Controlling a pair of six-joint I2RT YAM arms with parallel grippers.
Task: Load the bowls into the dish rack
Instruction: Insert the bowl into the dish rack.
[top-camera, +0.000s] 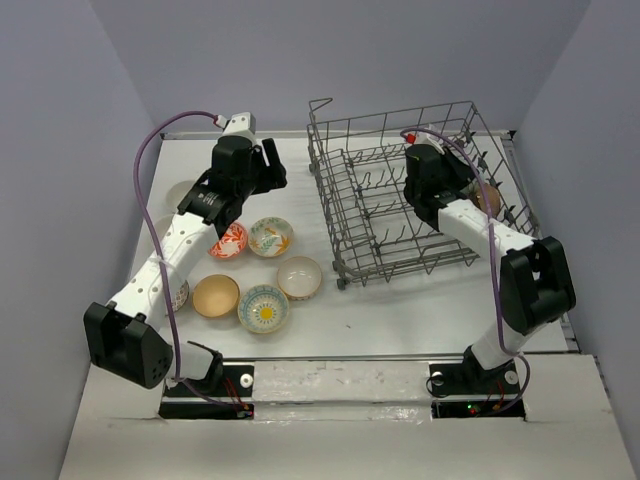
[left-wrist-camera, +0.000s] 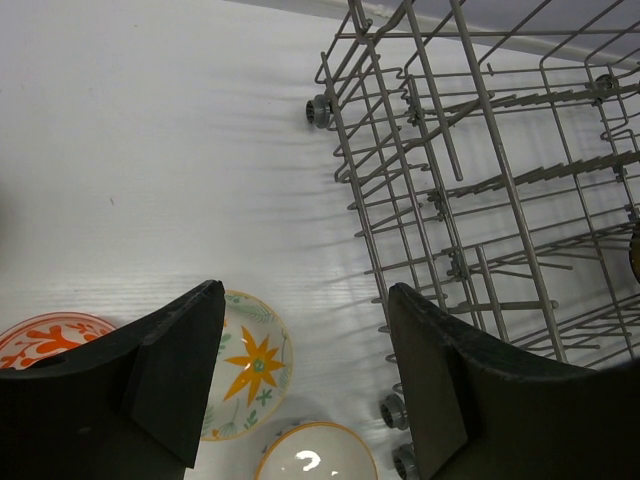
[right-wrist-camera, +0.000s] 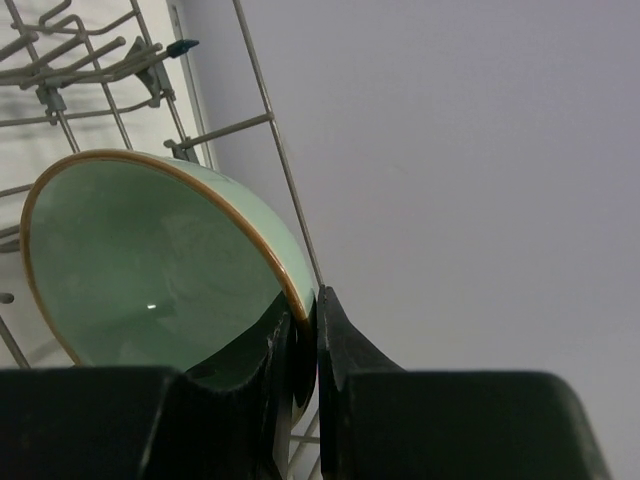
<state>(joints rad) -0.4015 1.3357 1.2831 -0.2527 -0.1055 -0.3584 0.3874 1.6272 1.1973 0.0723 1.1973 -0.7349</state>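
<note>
We see the large grey wire dish rack (top-camera: 385, 215) upright on the right half of the table (top-camera: 400, 320). Inside it a pale green ceramic bowl with a brown rim (right-wrist-camera: 150, 270) stands tipped on edge against a side wall, pinched by the right hand (right-wrist-camera: 316, 312). Left of the rack, mouth-up: a red-orange patterned bowl (top-camera: 229, 241), a cream floral bowl (top-camera: 270, 237), a white bowl (top-camera: 299, 277), a tan bowl (top-camera: 215, 296) and a blue-rimmed, yellow-centred bowl (top-camera: 264, 308).

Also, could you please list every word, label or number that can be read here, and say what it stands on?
None: no text can be read in any view.
The flower bowl and the orange bowl carry painted patterns only, no letters.
The green bowl and the rack show no label.
</note>
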